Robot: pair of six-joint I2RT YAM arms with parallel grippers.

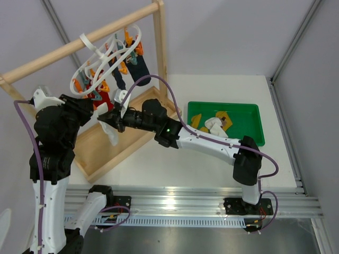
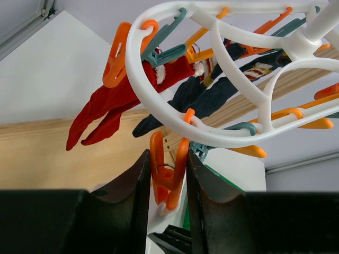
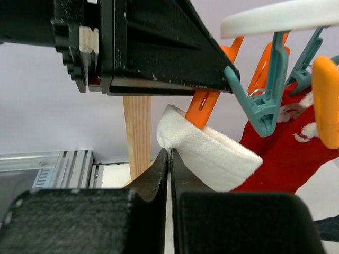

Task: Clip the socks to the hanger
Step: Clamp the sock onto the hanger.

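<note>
right gripper (image 3: pixel 168 154) is seen with its fingers pressed together, the folded cuff edge of a white sock (image 3: pixel 209 159) being pinched between them. the sock is held up just under the hanger (image 2: pixel 228 138), its cuff raised to the lower end of an orange peg (image 2: pixel 168 180) that hangs from the hanger's outer ring. that peg is flanked by the two fingers of the left gripper (image 2: pixel 168 159), which are closed against its sides; whether the peg's mouth is spread by them cannot be told. the hanger, a white looped frame with orange and teal pegs, is hung by its hook from the top bar of a wooden rack (image 1: pixel 79 45). a red sock (image 2: pixel 111 106) and dark navy socks (image 2: pixel 185 98) are already clipped to pegs on the frame, and a teal peg (image 3: pixel 265 103) is seen just beside the orange one, in front of the red sock. in the top view the right arm is stretched across the table (image 1: pixel 212 164) from its base toward the rack, and the two grippers are found close together over the rack's tray base. well apart to the right, a green tray (image 1: pixel 225 104) is set on the table; mustard-yellow socks (image 1: pixel 197 120) and a second white sock (image 1: pixel 214 126) are lying in it, touching one another.
</note>
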